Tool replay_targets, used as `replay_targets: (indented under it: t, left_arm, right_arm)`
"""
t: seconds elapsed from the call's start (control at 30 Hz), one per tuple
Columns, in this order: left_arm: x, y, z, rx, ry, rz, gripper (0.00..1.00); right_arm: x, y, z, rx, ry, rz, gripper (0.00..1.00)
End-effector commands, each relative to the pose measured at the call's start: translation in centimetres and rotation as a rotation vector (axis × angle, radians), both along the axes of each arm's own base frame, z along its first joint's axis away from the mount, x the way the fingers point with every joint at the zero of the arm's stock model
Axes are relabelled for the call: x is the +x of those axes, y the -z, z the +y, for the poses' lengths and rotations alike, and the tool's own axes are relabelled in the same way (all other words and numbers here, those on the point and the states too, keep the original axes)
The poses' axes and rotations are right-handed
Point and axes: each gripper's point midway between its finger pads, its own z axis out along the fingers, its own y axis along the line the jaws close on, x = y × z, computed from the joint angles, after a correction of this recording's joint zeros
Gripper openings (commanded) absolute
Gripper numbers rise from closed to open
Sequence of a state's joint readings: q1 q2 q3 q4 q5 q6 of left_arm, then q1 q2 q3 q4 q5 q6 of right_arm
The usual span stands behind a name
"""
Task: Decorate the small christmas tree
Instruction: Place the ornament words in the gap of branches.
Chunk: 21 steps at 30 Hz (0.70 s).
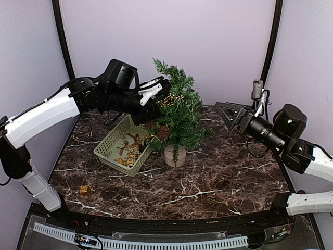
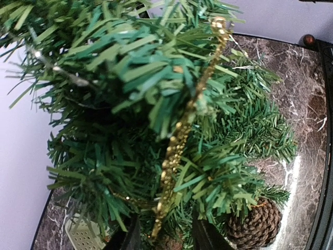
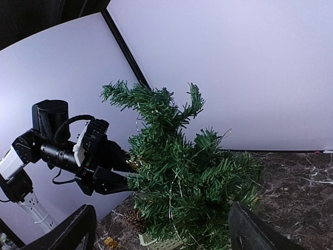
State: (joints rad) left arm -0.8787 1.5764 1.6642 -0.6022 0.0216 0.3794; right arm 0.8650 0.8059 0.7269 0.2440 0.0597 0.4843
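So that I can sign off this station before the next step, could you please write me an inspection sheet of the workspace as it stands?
Surface: dark marbled table with white veining.
Job's things: small tree upright on its wooden base, mid-table; gold bead string hanging in its branches; pinecone low on it.
Clutter: green basket of ornaments left of the tree; small gold piece loose near the left front.
Hands: left hand at the tree, fingers apart either side of the bead string; right hand open, empty, apart from the tree.
Cables: black cable looped at the left wrist.
Surroundings: pale walls, black posts.
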Motion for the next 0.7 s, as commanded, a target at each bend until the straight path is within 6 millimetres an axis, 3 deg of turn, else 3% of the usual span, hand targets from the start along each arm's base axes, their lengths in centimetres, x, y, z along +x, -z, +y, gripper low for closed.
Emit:
replay_targets:
  t: [0.0, 0.37, 0.5, 0.67]
  left_arm:
    - [-0.6, -2.3, 1.4, -0.048, -0.021, -0.033, 0.43]
    - [-1.5, -6.3, 4.6, -0.221, -0.123, -0.076, 0.76]
    - [-0.7, -7.1, 7.0, -0.319, -0.239, -0.016, 0.81]
    - [0.8, -6.6, 9.8, -0.431, -0.441, 0.117, 0.82]
  right_arm:
    - [-0.1, -0.9, -0.1, 0.036, -0.005, -0.026, 0.89]
    - [0.1, -1.3, -0.8, 0.029, 0.030, -0.038, 0.90]
    - [0.4, -1.6, -1.4, 0.006, 0.073, -0.048, 0.90]
    - [0.8, -2.2, -2.8, -0.014, 0.143, -0.066, 0.91]
